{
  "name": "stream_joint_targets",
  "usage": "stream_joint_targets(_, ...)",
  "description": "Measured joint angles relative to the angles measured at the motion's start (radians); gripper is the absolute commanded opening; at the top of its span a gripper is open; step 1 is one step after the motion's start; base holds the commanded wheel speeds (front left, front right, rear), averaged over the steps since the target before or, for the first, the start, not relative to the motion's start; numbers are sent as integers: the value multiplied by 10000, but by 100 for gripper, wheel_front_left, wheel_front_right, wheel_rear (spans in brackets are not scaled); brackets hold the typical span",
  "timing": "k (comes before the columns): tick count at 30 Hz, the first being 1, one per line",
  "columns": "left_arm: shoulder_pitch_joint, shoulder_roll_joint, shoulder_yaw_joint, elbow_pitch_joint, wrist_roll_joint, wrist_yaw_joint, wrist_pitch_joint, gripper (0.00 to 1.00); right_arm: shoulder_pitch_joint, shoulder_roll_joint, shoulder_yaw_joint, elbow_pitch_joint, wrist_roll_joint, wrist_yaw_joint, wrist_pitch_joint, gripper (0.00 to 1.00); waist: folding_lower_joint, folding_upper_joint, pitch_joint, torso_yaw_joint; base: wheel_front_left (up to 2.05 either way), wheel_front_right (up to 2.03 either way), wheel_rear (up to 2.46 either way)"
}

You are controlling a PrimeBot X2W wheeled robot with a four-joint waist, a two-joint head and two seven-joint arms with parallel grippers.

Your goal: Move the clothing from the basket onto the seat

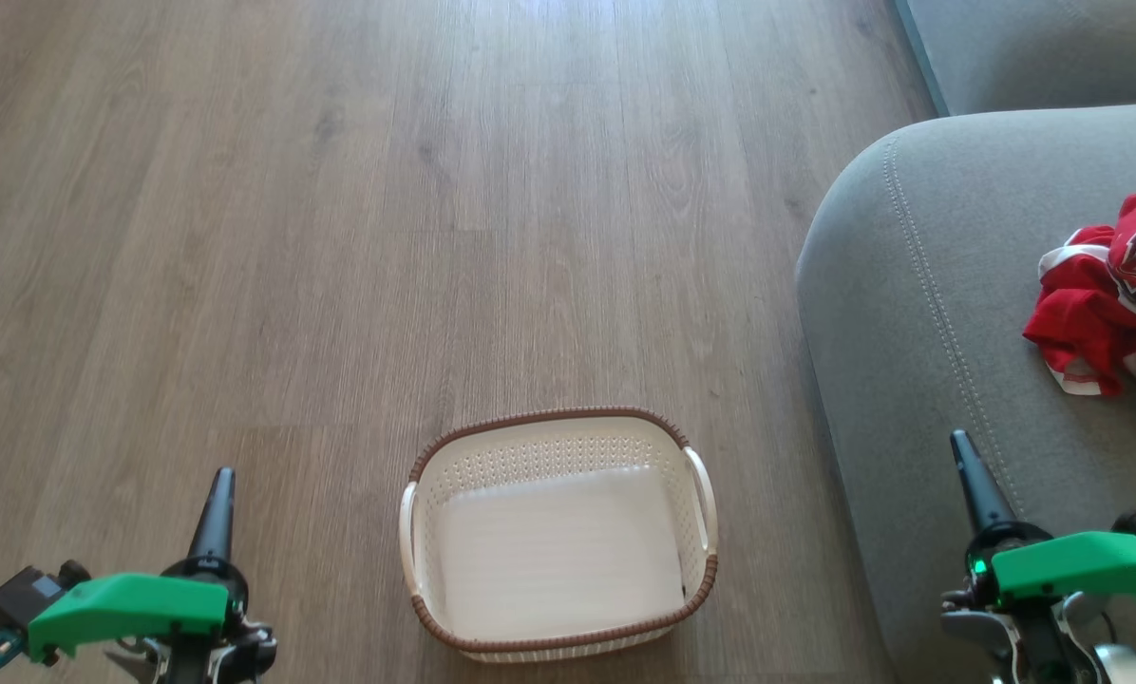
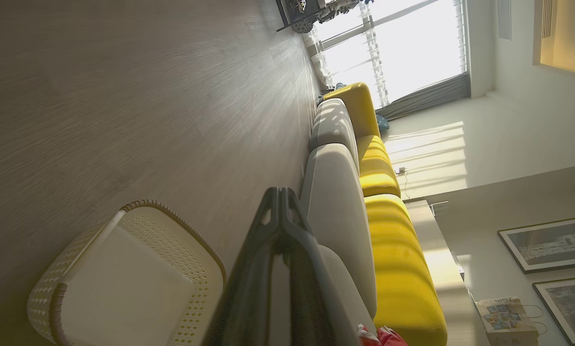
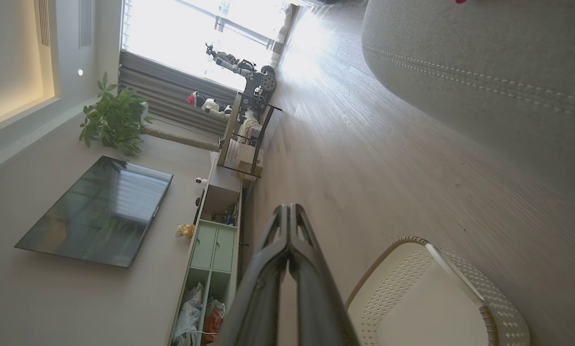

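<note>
- My left gripper (image 1: 218, 494) sat at the lower left of the head view, its two dark fingers pressed together into one spike with nothing between them
- My right gripper (image 1: 973, 475) sat at the lower right, pinched shut the same way and empty, its tip over the near edge of the seat (image 1: 910, 313)
- In each wrist view my fingers rose from the bottom middle as a single closed wedge, with no cloth caught in them
- Between the two grippers, at the bottom centre of the head view, the basket (image 1: 549, 415) stood on the wood floor (image 1: 388, 190); its pale bottom looked bare, with no red inside
- The grey seat ran down the right side of that frame, just beside the basket with a strip of floor between them
- The clothing (image 1: 1109, 294) lay crumpled on the seat at the right edge of the frame, red with white trim and dark lettering, partly cut off by the frame's edge
- A scrap of red also showed at the bottom of the left wrist view, on the seat
- I judged the moving done, or very nearly so: nothing seemed left in the basket, though the pile ran out of frame, so I could not tell how many garments lay there
</note>
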Motion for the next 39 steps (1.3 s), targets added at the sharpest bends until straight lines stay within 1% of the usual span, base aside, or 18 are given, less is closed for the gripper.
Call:
stream_joint_targets(3, -48, -29, 90, 23, -261, -12, 92, 0, -93, 19, -92, 38, 288, 0, 38, 0, 0, 0, -4, 6, 0, 0, 0)
stream_joint_targets(9, -267, -157, 192, 65, -809, -188, 267, 0, -188, 67, -205, 84, 851, 0, 211, 0, 0, 0, -13, 17, 0, 0, 0)
stream_joint_targets(19, -370, -339, 462, 226, -1699, -362, 533, 0, -367, 209, -437, 159, 1745, 0, 474, 0, 0, 0, -27, 36, 0, 0, 0)
stream_joint_targets(22, -462, -431, 654, 291, -2148, -451, 685, 0, -368, 299, -520, 203, 2224, 0, 606, 0, 0, 0, -34, 45, 0, 0, 0)
stream_joint_targets(33, -678, -637, 924, 391, -3139, -709, 989, 0, -587, 355, -771, 316, 3225, 0, 863, 0, 0, 0, -49, 65, 0, 0, 0)
stream_joint_targets(39, -777, -652, 986, 397, -3166, -709, 1018, 0, -594, 366, -796, 326, 3248, 0, 899, 0, 0, 0, -49, 65, 0, 0, 0)
